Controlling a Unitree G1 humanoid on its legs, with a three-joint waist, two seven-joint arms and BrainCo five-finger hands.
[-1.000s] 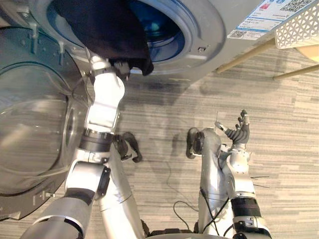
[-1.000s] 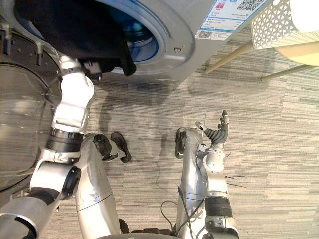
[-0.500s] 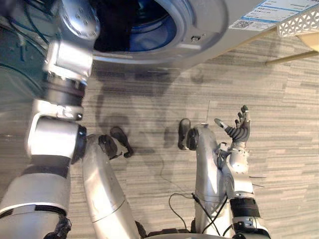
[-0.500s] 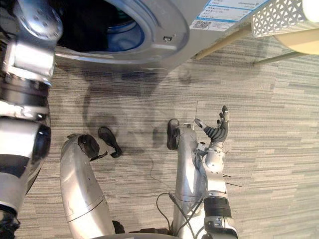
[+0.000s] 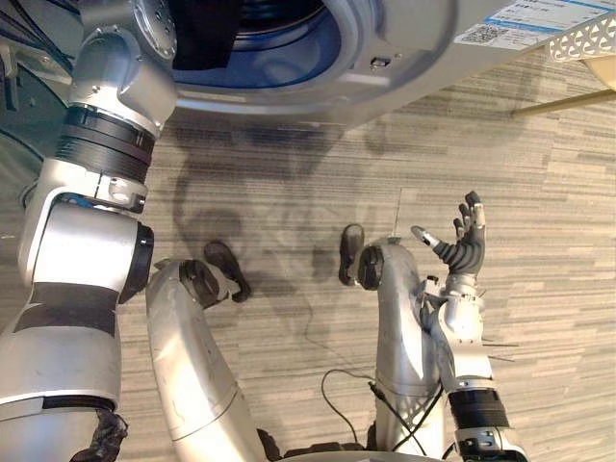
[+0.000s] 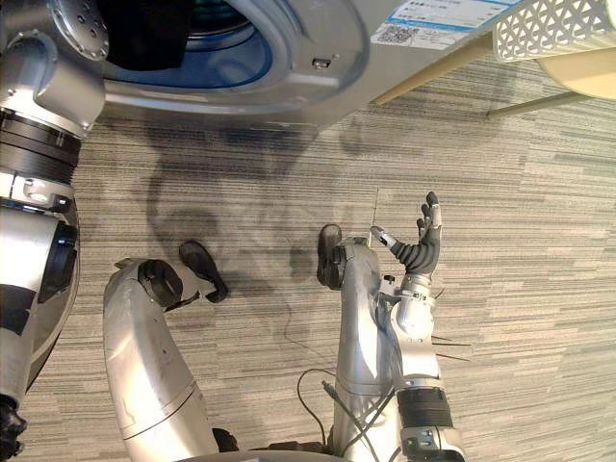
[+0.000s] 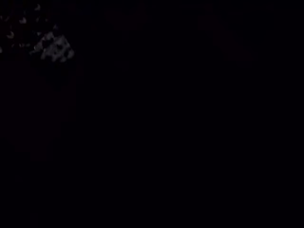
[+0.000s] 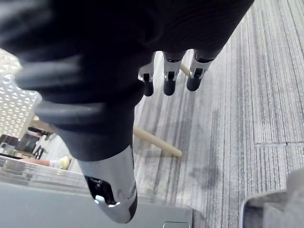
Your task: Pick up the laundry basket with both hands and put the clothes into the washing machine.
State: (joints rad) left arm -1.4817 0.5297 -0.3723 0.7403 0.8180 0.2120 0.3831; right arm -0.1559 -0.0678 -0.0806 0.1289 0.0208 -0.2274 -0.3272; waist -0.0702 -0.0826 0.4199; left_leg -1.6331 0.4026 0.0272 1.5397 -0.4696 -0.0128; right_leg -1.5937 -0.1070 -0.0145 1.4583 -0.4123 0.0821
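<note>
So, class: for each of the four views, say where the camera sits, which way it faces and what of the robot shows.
Left eye view: on the head, looking down at the washing machine and carpet; both arms and the open right hand show.
Right eye view: beside it, same scene, with the white basket at the edge.
Left wrist view: on the left wrist; dark, so its facing cannot be told.
Right wrist view: looks along its fingers to the carpet; shares basket and carpet with the eye views.
</note>
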